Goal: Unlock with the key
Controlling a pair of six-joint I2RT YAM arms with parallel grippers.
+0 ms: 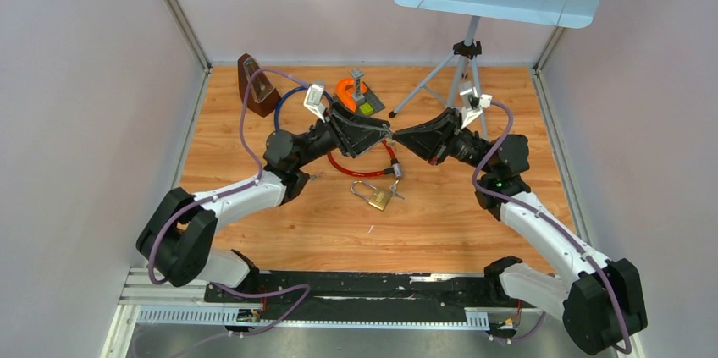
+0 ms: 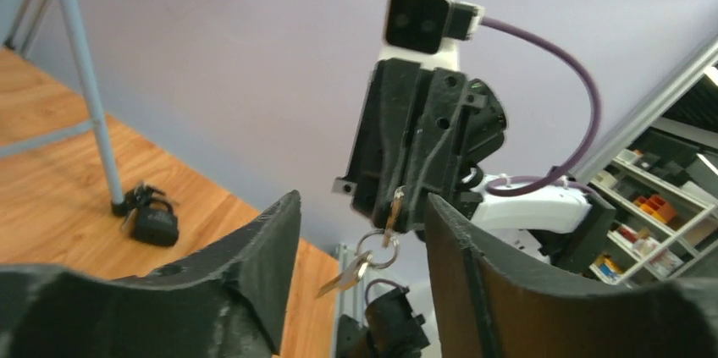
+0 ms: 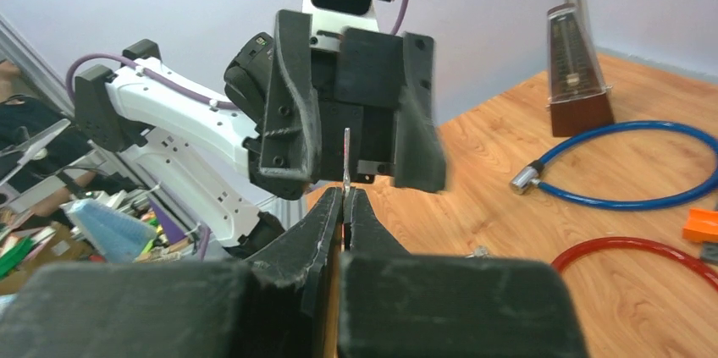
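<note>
Observed right jaws pinched fully shut on the key [image 3: 346, 155], seen edge-on as a thin strip standing out past the tips. In the left wrist view, noted the key ring [image 2: 370, 248] and a spare key [image 2: 343, 276] dangling loose under that grip. Found left jaws about half open, one on each side of the key, holding nothing and clear of the metal. Located both arms' jaws nose to nose, raised above the desk [image 1: 474, 223]. Located the padlock [image 1: 379, 198] lying flat on the desk just below the meeting point, untouched.

Judged step: passing the key across to the right arm.

To do well:
- Draw left jaws straight back before swinging, to avoid snagging the ring.
- Keep the right pinch firm; expect a thin edge grip to pivot.
- Confirm which end of the key faces out; cannot tell here.
- Steady the padlock with left jaws before insertion.
</note>
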